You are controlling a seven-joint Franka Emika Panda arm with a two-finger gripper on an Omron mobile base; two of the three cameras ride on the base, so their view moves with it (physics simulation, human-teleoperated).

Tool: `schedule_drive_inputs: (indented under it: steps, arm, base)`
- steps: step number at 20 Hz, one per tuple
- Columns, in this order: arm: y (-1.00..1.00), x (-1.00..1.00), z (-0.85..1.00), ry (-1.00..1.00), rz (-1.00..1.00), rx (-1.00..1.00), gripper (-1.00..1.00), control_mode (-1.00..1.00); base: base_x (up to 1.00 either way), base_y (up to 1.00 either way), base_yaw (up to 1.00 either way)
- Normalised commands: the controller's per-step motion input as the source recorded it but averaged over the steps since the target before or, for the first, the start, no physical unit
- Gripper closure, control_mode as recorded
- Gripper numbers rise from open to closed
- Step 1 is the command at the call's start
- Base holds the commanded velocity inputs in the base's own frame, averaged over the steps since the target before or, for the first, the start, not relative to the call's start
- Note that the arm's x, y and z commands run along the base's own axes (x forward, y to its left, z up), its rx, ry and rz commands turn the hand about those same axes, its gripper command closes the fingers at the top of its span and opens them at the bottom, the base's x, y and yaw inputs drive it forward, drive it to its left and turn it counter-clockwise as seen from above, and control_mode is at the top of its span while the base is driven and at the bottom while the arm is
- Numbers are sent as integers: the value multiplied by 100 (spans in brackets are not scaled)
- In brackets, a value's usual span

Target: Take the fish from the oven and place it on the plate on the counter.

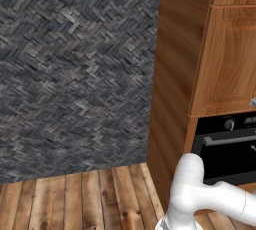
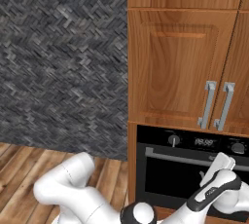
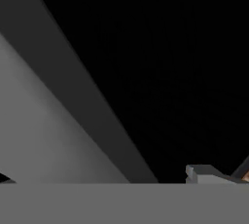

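One black oven (image 2: 189, 169), door shut, silver handle (image 2: 185, 159)

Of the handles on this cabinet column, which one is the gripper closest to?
The oven's horizontal silver bar handle, running across the black door below the knobs. The gripper sits right at it, while the vertical cabinet handles hang higher on the wooden doors.
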Motion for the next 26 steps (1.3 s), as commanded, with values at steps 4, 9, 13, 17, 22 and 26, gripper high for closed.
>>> schedule_drive_inputs:
  steps: [4, 9, 13, 17, 22, 26]
  arm:
    - [16, 17, -2, -6, -5, 0, -100, -100]
    - [22, 0, -2, -21, -7, -1, -100, -100]
    - [35, 0, 0, -28, -4, -8, -100, -100]
    - [32, 0, 0, -7, -5, -7, 100, -100]
    - [5, 0, 0, 0, -1, -1, 100, -100]
    - [0, 0, 0, 0, 0, 0, 100, -100]
  base:
    - [0, 0, 0]
    - [0, 0, 0]
    - [0, 0, 0]
    - [0, 0, 0]
    - [0, 0, 0]
    - [0, 0, 0]
